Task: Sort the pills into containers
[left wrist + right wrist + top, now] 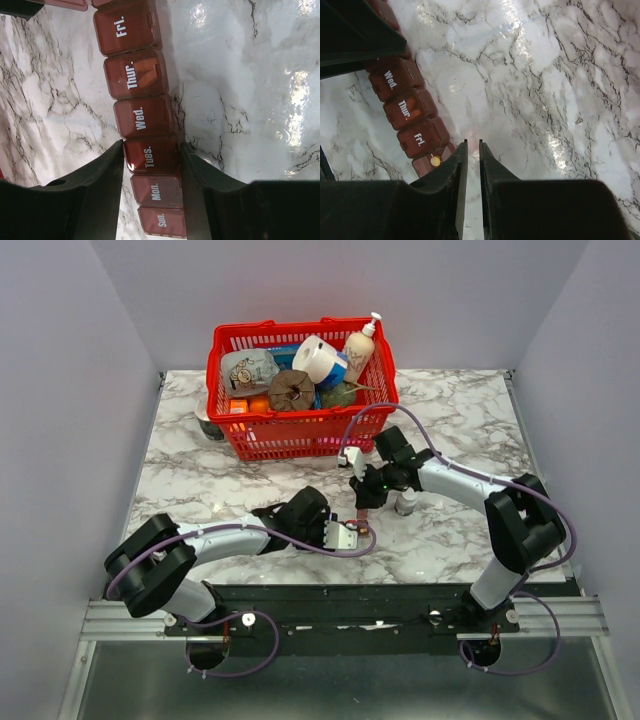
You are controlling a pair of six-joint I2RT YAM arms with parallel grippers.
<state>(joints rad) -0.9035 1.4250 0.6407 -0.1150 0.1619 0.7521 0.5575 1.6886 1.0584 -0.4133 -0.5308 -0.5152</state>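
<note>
Two black fingers [100, 180] of the left gripper [151, 150] stood closest, pressed against both long sides of the dark-red pill box [140, 75] at the compartment marked Tues., so that gripper was clamped on the box. The box lay flat on the marble table [190, 480], in the middle of it and in front of the red basket [300, 440]. Its lids read Sun., Mon., Tues., Wed., Thur. and Fri. in a row running away from the left wrist. An orange shape [408, 114] showed through the Thur. lid; I could not tell what it was. A small yellow pill [435, 160] sat in the end compartment just past Fri.

Right beside that end compartment hung the right gripper [472, 145], its jaws drawn together with only a thin slit between them and nothing held. Its tips pointed down at bare marble next to the box.

From above, both arms reached in toward the same spot, the left from the left side and the right from the right. A small white bottle [405, 503] stood near the right gripper. The basket behind held a pump bottle [362, 345], a white roll [318, 358] and other packets.
</note>
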